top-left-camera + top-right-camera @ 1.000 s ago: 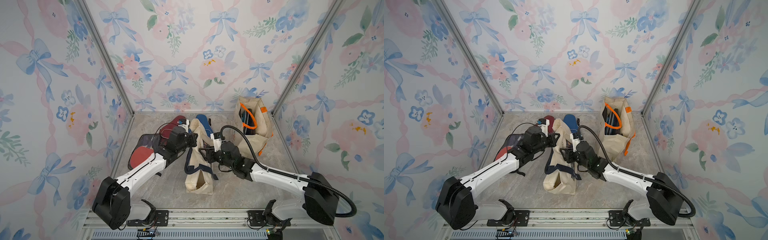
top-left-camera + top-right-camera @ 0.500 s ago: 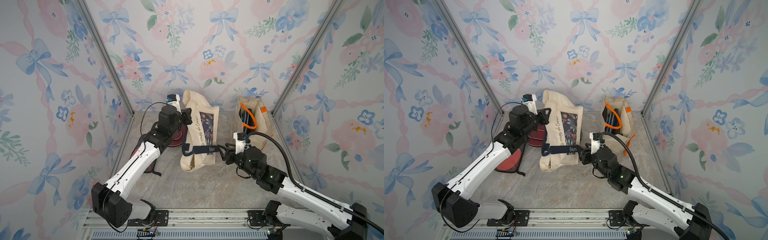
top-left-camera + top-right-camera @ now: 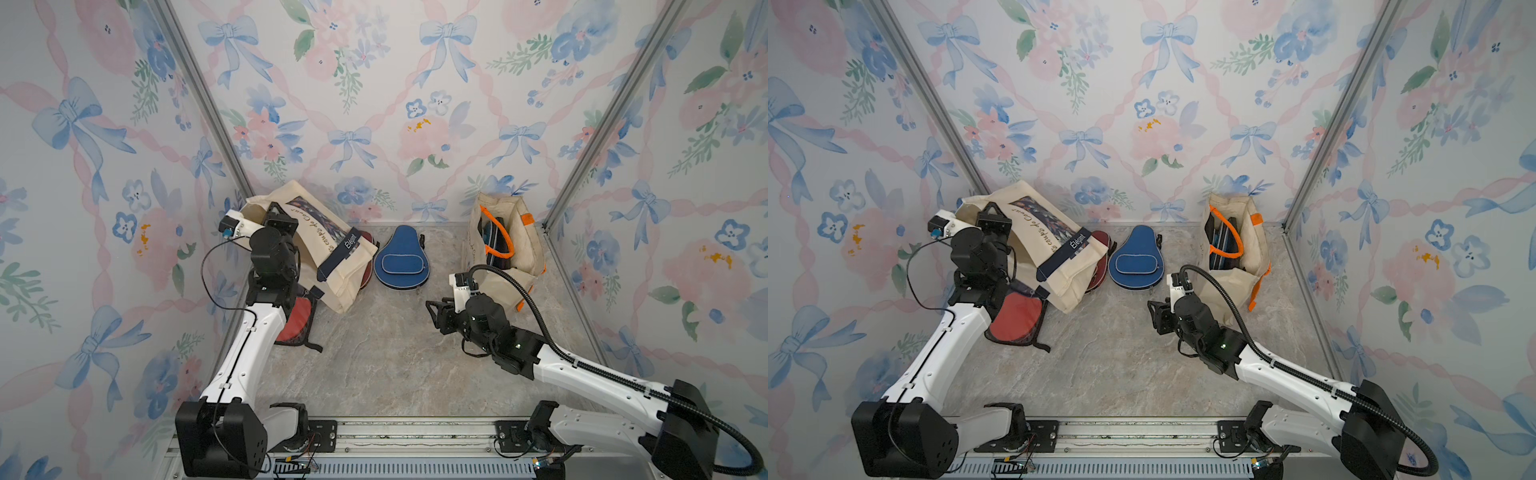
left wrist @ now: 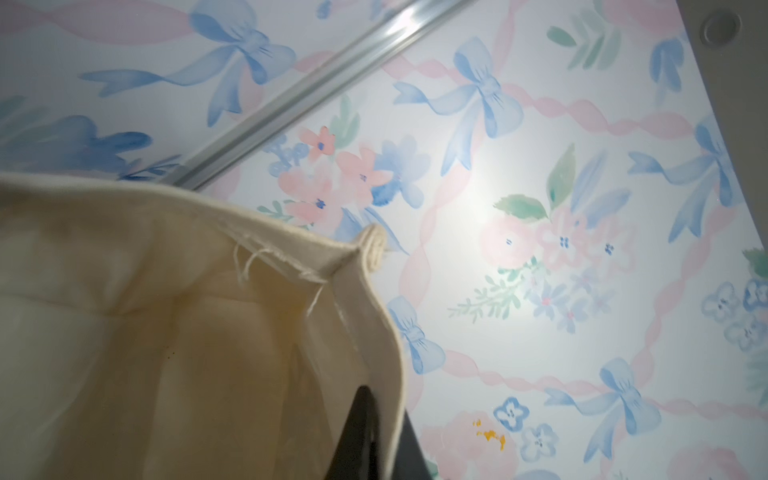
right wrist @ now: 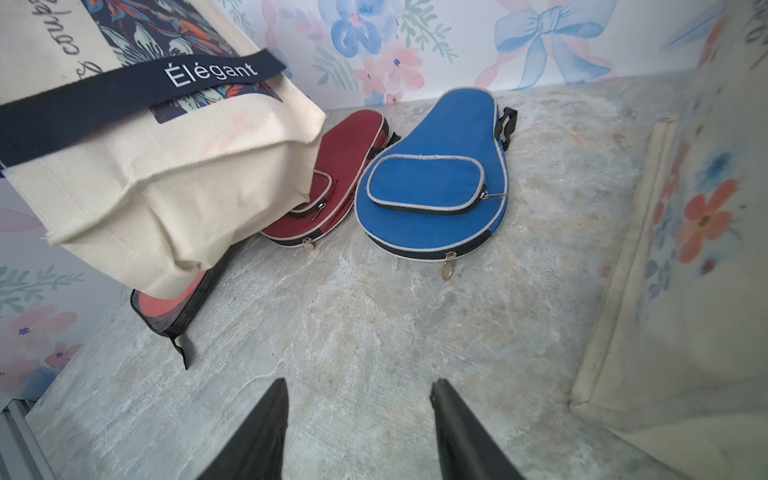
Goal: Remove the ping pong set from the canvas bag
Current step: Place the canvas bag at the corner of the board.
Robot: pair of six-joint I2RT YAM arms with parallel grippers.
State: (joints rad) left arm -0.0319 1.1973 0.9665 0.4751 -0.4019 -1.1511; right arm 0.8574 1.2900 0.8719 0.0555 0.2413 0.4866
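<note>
Lying flat far centre, blue case [image 3: 401, 262] runs near-far, handle at far end; maroon case [image 5: 345, 174] half under canvas bag [image 3: 345, 282]. Left gripper [image 3: 279, 215] pinches bag rim, right gripper [image 5: 358, 381] spread over open floor [image 3: 374, 353].

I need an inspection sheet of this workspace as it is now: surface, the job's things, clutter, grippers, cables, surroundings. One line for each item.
Surface: marbled grey table, no spills seen.
Job's things: canvas bag held up and tilted at the left rear; blue case flat on the table beside it; maroon case partly under the bag; mesh pouch with a red paddle under the bag's lower corner.
Clutter: second bag with orange handles at the right rear, dark items inside.
Grippers: left gripper shut on an edge of the canvas bag; right gripper open, empty, above the table.
Cables: thin black cable loops off the left wrist; ribbed hose arcs over the right arm.
Surroundings: floral wallpaper walls, metal corner posts.
</note>
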